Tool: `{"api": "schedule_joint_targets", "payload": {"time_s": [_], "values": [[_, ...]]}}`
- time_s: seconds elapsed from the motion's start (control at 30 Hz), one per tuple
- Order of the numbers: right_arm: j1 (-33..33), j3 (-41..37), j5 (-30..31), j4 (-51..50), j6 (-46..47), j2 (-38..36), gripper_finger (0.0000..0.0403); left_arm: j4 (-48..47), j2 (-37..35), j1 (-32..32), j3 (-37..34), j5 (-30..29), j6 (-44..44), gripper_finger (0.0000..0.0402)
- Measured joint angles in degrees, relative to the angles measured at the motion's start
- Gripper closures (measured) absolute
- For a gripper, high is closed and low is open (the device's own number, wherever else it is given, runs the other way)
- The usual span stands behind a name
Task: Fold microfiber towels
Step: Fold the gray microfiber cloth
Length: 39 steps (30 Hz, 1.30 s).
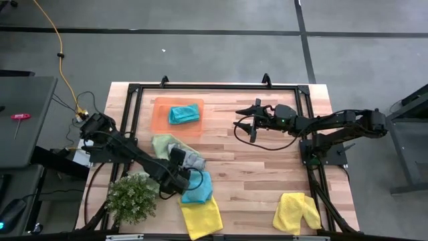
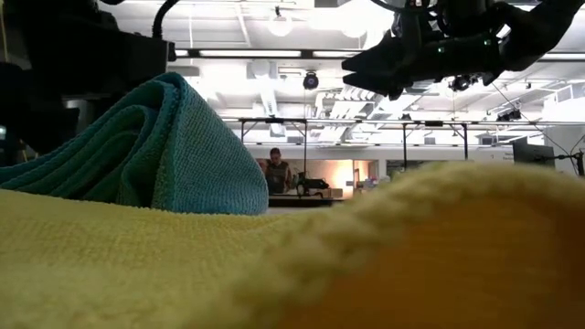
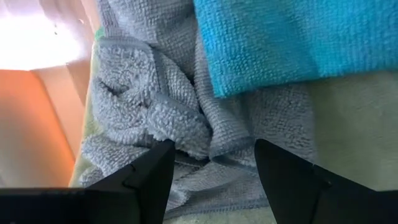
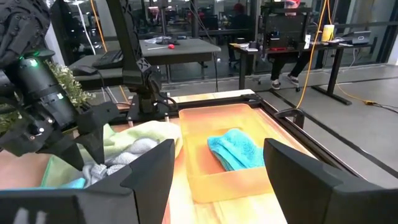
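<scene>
orange tray: one folded teal towel inside (nothing else in it), well off to the side of the right claw | right claw: wide, holds nothing, up over bare table | left claw: wide, holds nothing, grey towel right under its tips | second teal towel beside it
</scene>
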Motion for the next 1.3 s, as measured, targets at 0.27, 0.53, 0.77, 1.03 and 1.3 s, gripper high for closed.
{"api": "schedule_joint_targets", "payload": {"time_s": [0.27,0.53,0.77,1.03,1.3], "values": [[0.01,0.00,0.00,0.00,-0.08,0.00,0.0167,0.18,0.00,-1.25,-0.02,-2.00,-0.02,0.0266],[0.00,0.00,0.00,0.00,0.05,0.00,0.0167,2.52,0.00,-0.97,0.00,2.90,-1.10,0.0315],[0.02,0.00,0.00,0.00,0.07,0.00,0.0167,2.46,-0.02,-1.01,0.00,4.55,-4.50,0.0292],[0.02,0.00,0.00,0.00,0.32,0.00,0.0167,2.43,-0.02,-0.60,0.00,5.11,-4.04,0.0235],[0.02,0.00,0.00,0.00,0.32,0.00,0.0167,2.50,-0.04,1.52,0.00,6.33,0.04,0.0223]]}}
